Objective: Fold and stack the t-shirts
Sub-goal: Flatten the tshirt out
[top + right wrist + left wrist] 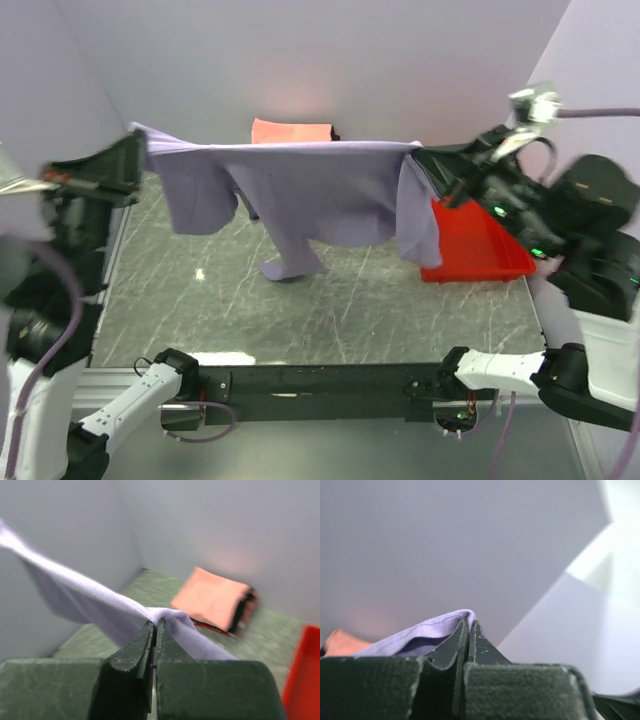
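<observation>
A lavender-purple t-shirt hangs stretched in the air between my two grippers, its top edge taut. Its lower part droops and touches the table near the middle. My left gripper is shut on the shirt's left corner, the jaws pressed together on the hem. My right gripper is shut on the right corner. Behind the shirt, a folded stack lies at the back wall with a salmon-pink t-shirt on top and dark folded layers under it.
A red plastic tray sits at the right side of the grey marbled table. White walls close in the back and both sides. The arm bases stand on a black rail at the near edge.
</observation>
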### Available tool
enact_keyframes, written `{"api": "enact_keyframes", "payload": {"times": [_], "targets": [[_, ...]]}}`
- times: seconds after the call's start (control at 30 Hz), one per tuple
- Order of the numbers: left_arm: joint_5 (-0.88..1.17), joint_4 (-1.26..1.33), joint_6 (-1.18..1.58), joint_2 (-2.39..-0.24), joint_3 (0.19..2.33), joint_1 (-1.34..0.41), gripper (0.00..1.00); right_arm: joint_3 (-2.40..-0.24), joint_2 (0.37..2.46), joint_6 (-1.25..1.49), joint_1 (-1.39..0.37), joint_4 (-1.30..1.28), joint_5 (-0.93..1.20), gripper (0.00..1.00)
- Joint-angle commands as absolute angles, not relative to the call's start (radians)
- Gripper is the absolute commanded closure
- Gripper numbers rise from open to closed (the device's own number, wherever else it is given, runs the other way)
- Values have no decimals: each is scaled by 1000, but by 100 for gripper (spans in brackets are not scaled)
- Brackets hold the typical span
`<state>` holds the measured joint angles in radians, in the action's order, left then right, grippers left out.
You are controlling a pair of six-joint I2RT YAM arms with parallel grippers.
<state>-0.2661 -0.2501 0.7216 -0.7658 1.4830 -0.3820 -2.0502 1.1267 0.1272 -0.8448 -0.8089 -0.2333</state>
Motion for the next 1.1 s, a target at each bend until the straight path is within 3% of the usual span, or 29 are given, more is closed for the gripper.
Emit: {"api": "enact_keyframes", "payload": {"times": [0.0, 0.3, 0.5, 0.63, 0.77, 0.83, 0.87, 0.9, 0.93, 0.97, 1.07], "targets": [[-177, -192, 618, -733, 1623, -371, 99, -2154, 1057, 90, -842, -896, -17, 100], [20, -244, 629, -756, 1842, -301, 99, -2141, 956, 141, -842, -868, 189, 100], [2, -235, 641, -788, 1781, -152, 99, -2051, 982, 169, -842, -851, 2, 100], [-219, -255, 624, -889, 1639, -152, 99, -1846, 1046, 167, -786, -804, -244, 100], [-362, -267, 591, -1113, 1442, -152, 91, -1581, 1178, 184, -554, -634, -25, 100], [-281, -258, 577, -1242, 1375, -150, 73, -1441, 1235, 179, -517, -572, -3, 98], [-262, -256, 584, -1284, 1355, -152, 58, -1412, 1299, 179, -506, -542, 65, 93], [-241, -249, 587, -1323, 1335, -150, 26, -1393, 1339, 184, -488, -494, 93, 86], [-238, -268, 594, -1397, 1312, -152, 13, -1393, 1379, 192, -476, -485, 106, 63], [-242, -293, 607, -1428, 1312, -152, 3, -1410, 1464, 208, -451, -492, 106, 53], [-302, -377, 641, -1482, 1313, -152, 1, -1482, 1577, 221, -443, -569, 20, 32]]}}
